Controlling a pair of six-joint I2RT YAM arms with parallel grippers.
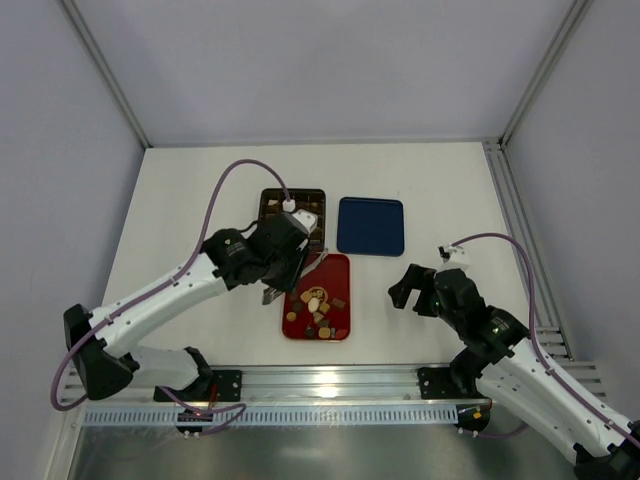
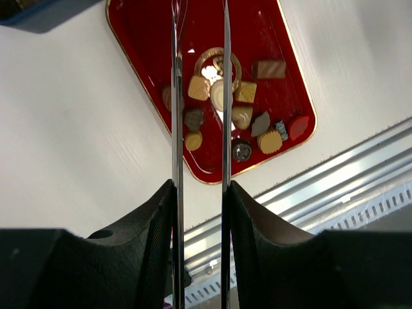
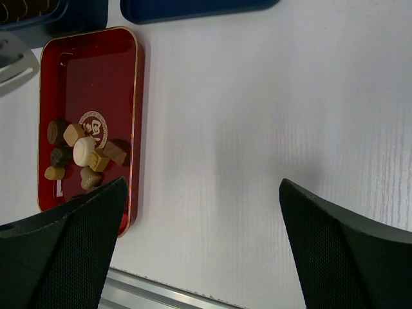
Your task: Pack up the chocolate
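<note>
The chocolate (image 1: 318, 305) is several small brown, tan and cream pieces clustered at the near end of a red tray (image 1: 335, 270). It also shows in the left wrist view (image 2: 219, 96) and the right wrist view (image 3: 84, 151). My left gripper (image 1: 290, 255) hovers over the tray's far left corner, shut on thin metal tongs (image 2: 226, 96). The tong blades stand slightly apart with nothing between them. The brown gridded box (image 1: 275, 200) lies behind the tray, partly hidden by the left wrist. My right gripper (image 1: 405, 288) is open and empty, right of the tray.
A dark blue flat lid (image 1: 370, 225) lies right of the box, behind the tray. An aluminium rail (image 1: 330, 380) runs along the near table edge. Grey walls enclose the white table (image 1: 200, 200).
</note>
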